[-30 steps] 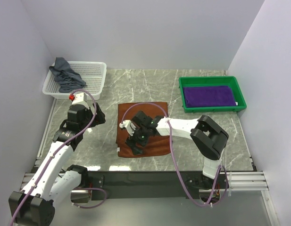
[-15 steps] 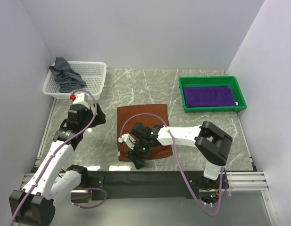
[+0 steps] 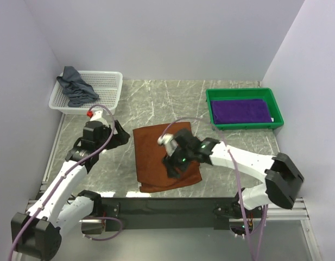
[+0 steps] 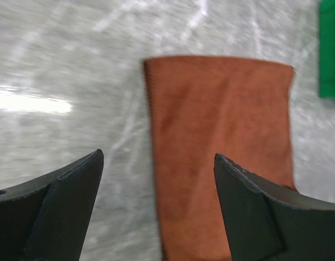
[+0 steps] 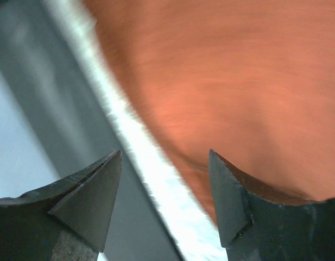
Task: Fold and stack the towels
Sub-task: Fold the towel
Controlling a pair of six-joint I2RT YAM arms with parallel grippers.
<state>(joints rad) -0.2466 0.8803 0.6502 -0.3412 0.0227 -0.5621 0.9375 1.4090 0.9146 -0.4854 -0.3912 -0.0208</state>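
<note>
From above, the rust-brown towel [image 3: 156, 157] lies spread on the middle of the grey marble tabletop [image 3: 156, 100], its near edge slightly rumpled and close to the tabletop's front edge. The right hand [image 3: 174, 165] sits over the towel's right half, low on the cloth. The left hand [image 3: 121, 136] hangs above bare stone just left of the towel, apart from it. A purple towel [image 3: 240, 110] lies folded flat in the green tray [image 3: 240, 91] at the far right. A grey-blue towel [image 3: 74, 87] is heaped in the white basket [image 3: 108, 87] at the far left, spilling over its rim.

In the left wrist view, the two dark fingers [image 4: 64, 196] stand spread with nothing between them; the rust-brown towel lies flat below and ahead.

In the right wrist view, the fingers [image 5: 86, 196] are also spread and pinch nothing. The blurred rust-brown cloth fills the upper right, and a bright strip beside a dark band runs along the left.
</note>
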